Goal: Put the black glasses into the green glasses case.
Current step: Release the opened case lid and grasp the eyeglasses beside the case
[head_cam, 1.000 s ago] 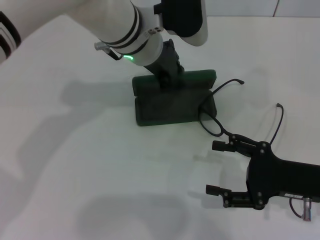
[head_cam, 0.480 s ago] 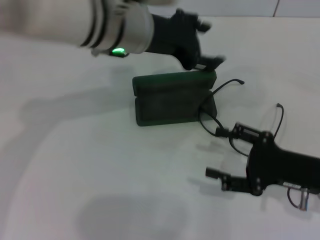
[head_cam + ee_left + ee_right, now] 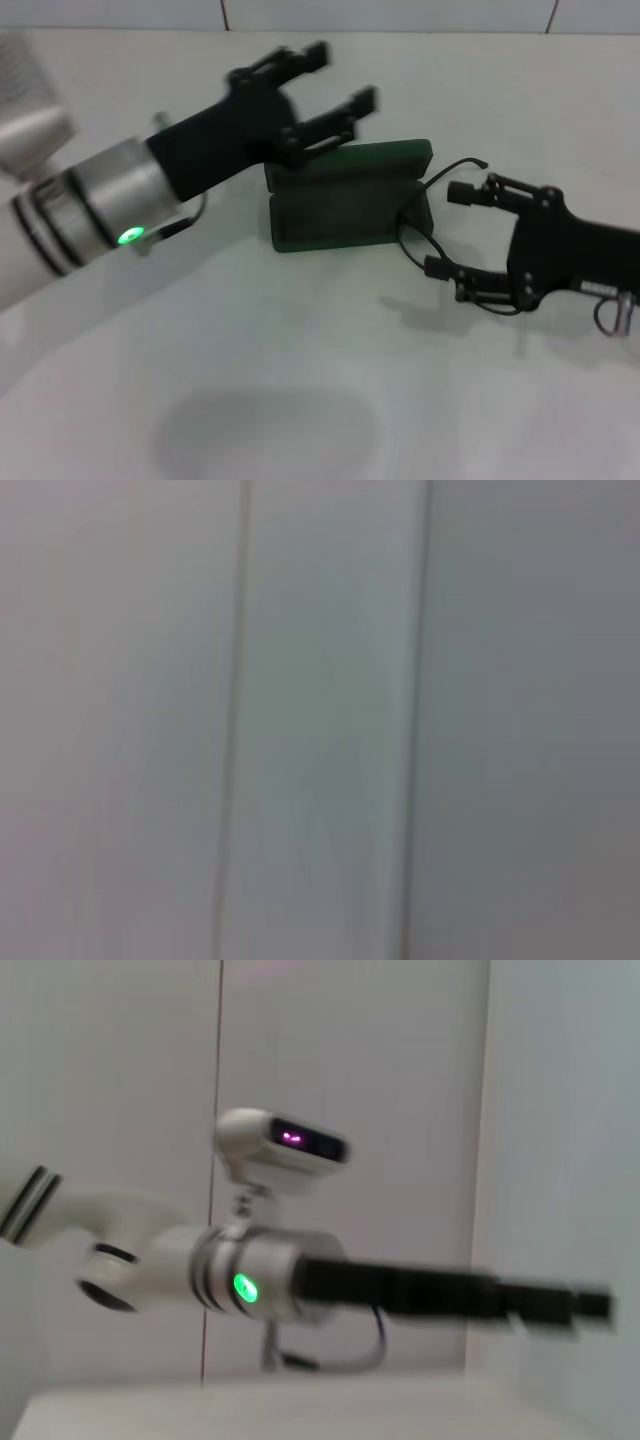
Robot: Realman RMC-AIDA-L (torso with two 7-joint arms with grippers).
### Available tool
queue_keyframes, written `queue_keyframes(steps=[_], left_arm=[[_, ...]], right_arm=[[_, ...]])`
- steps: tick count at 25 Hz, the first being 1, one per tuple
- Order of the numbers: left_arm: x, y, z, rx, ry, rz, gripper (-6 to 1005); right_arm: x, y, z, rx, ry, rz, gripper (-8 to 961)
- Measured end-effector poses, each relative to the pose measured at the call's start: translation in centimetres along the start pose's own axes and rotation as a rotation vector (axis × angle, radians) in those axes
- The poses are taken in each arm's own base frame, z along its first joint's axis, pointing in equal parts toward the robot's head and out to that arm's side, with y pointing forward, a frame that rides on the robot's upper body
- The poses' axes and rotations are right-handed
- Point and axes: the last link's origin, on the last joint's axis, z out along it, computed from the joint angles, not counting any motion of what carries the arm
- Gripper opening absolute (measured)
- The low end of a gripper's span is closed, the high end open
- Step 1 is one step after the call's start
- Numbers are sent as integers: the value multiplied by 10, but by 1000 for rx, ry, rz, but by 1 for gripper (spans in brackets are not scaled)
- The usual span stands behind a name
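In the head view, the green glasses case [image 3: 350, 197] lies open on the white surface [image 3: 250, 380], its lid standing along the far side and its lined tray facing up. The black glasses [image 3: 432, 222] are outside the case, at its right end: one lens rim rests against the case's right edge, and a temple arm curves up and away toward the far right.

The left end effector [image 3: 325, 85] hangs above the far left part of the case, its fingers spread apart and gripping nothing. The right end effector [image 3: 447, 232] hovers above the right side of the surface, fingers pointing toward the case and parted, the lower one over the glasses' near lens region; the lower fingertip does not touch the frame.

The left wrist view shows none of this, only a pale wall with vertical seams. The right wrist view looks across at the left arm [image 3: 250, 1285] with its green light and a blurred dark stretch of the left end effector, plus that arm's wrist camera mounted on top; neither case nor glasses appear there.
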Motion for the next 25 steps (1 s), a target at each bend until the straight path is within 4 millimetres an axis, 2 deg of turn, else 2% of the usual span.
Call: queue_keyframes(steps=[4, 6, 9, 10, 14, 25], left_arm=[[-11, -10, -22, 86, 57, -43, 788], [-16, -14, -30, 118, 61, -58, 788], [-22, -16, -33, 138, 53, -58, 788], [-23, -16, -32, 141, 50, -51, 788], [-26, -17, -27, 137, 42, -46, 788], [-24, -20, -24, 131, 43, -49, 787]], right_arm=[[-25, -11, 11, -17, 216, 22, 721], [-29, -12, 14, -18, 250, 18, 719], [-50, -17, 26, 28, 498, 17, 718], [-52, -17, 27, 34, 520, 18, 717], [-54, -24, 32, 83, 660, 63, 714], [-44, -30, 37, 136, 744, 118, 708]])
